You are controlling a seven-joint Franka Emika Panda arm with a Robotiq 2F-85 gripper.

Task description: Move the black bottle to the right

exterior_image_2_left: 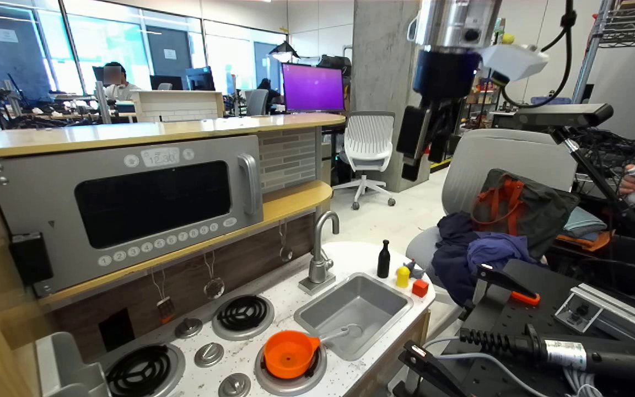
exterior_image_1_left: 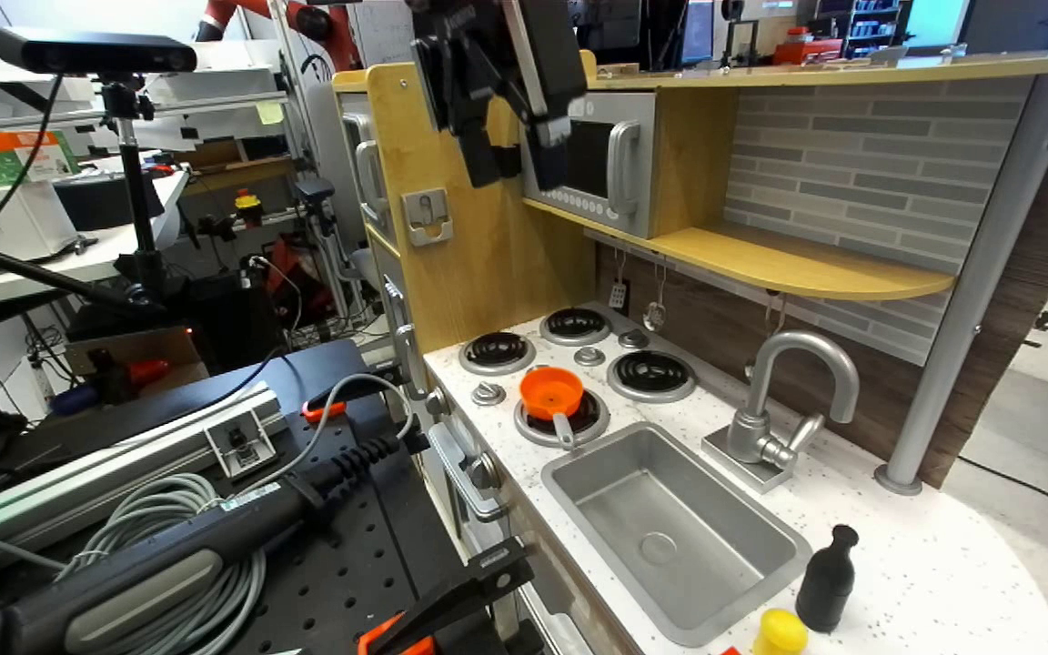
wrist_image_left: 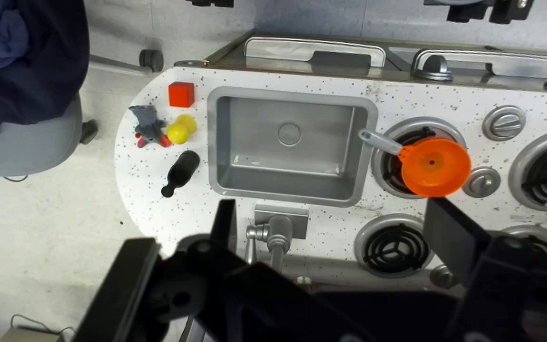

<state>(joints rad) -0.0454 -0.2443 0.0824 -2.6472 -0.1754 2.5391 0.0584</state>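
1. Your claw (wrist_image_left: 333, 213) hangs well above the bench (exterior_image_1_left: 952, 573), fingers (wrist_image_left: 451, 232) wide apart, nothing between them.
2. In an exterior view, the black bottle (exterior_image_1_left: 826, 582) stands upright on the bench, right of the sink (exterior_image_1_left: 697, 518) and just beyond the yellow object (exterior_image_1_left: 780, 632).
3. It looks stiff, probably light and somewhat slippery.
4. Take hold around the rounded body (exterior_image_1_left: 824, 589); the narrow neck (exterior_image_1_left: 841, 544) may let it tip.

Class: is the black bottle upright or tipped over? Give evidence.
Upright: in both exterior views the black bottle stands on the white counter, its narrow neck pointing up.
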